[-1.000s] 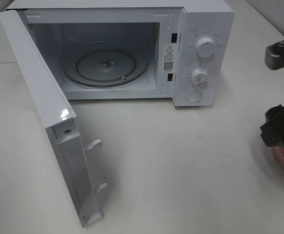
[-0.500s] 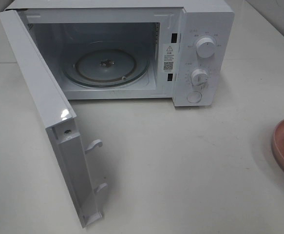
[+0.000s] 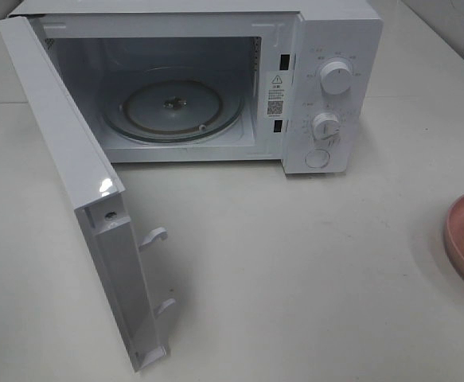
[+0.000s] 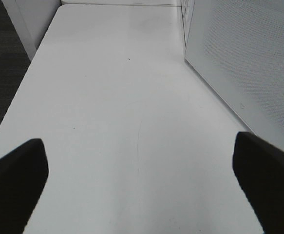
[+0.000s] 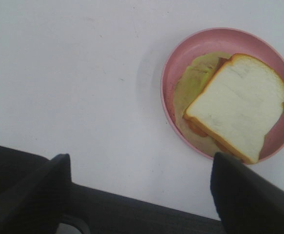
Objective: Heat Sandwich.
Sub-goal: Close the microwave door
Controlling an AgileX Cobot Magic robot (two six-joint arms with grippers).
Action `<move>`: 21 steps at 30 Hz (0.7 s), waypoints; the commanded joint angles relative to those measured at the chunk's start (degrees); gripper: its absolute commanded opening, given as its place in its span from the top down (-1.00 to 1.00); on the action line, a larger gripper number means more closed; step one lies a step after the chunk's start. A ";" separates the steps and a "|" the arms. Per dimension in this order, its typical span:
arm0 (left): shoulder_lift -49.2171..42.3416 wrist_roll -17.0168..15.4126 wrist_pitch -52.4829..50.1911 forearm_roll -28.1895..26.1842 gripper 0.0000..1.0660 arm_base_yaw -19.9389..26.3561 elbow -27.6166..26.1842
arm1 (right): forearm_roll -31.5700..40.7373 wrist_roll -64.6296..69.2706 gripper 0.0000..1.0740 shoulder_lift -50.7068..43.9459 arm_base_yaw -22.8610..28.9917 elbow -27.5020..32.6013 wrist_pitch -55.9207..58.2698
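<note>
- The sandwich (image 5: 236, 112), a white bread slice over a yellow-green layer with brownish filling showing at the edges, lies flat on a round pink plate (image 5: 173, 73) on the white bench (image 5: 73, 73), well apart from the white microwave oven (image 3: 335, 40) and off toward its control-knob side.
- The microwave's door (image 3: 64, 183) stands swung wide open, and the round glass turntable (image 3: 172, 111) inside is bare, so the sandwich is not yet loaded.
- The right gripper (image 5: 139, 195) hangs above the bench just beside the plate with its dark fingers (image 5: 249, 187) spread apart and nothing between them; the sandwich lies slightly ahead of it and toward one finger, not centred in the gap.
- The sandwich's long axis runs diagonally across the plate, skew to the line between the fingers.
- The left gripper (image 4: 142, 185) is also spread wide and empty, over bare bench alongside the door's outer face (image 4: 249, 63).
- The right arm is clearly nearer, so the pick likely falls to it.
</note>
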 commanded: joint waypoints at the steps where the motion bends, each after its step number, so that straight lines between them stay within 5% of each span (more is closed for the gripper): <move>1: -1.60 0.00 -0.63 0.00 -0.83 0.17 0.29 | 0.11 -0.86 -0.42 -4.47 -0.92 2.52 0.74; 21: -1.60 0.00 -0.63 0.00 -0.83 0.17 0.29 | 5.44 -5.16 -0.42 -27.10 -16.16 10.26 -6.30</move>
